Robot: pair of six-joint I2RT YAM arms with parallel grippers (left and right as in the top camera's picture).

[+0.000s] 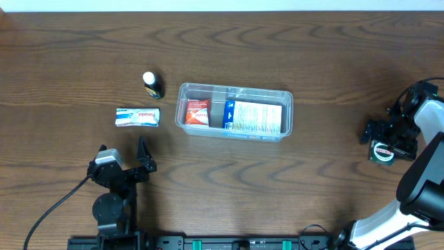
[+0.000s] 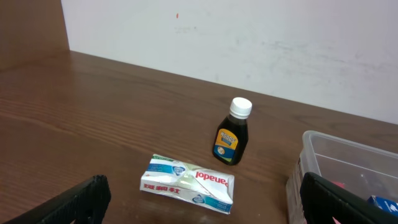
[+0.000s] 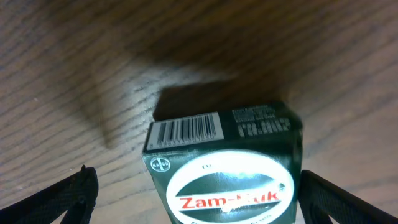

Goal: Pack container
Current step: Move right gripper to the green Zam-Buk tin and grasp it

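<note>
The clear plastic container (image 1: 183,104) stands mid-table and holds a red packet (image 1: 198,112) and a blue-and-white box (image 1: 254,117). Its corner shows in the left wrist view (image 2: 303,165). A white Panadol packet (image 1: 137,117) lies left of it, with a small dark bottle with a white cap (image 1: 151,84) behind; both show in the left wrist view, packet (image 2: 186,182) and bottle (image 2: 232,134). My left gripper (image 1: 123,151) is open and empty, in front of the packet. My right gripper (image 1: 381,144) is open at the far right, its fingers either side of a dark green Zam-Buk box (image 3: 224,168) on the table.
The table is dark wood. A white wall (image 2: 249,37) rises beyond its far edge. A black cable (image 1: 48,208) runs from the left gripper to the front left edge.
</note>
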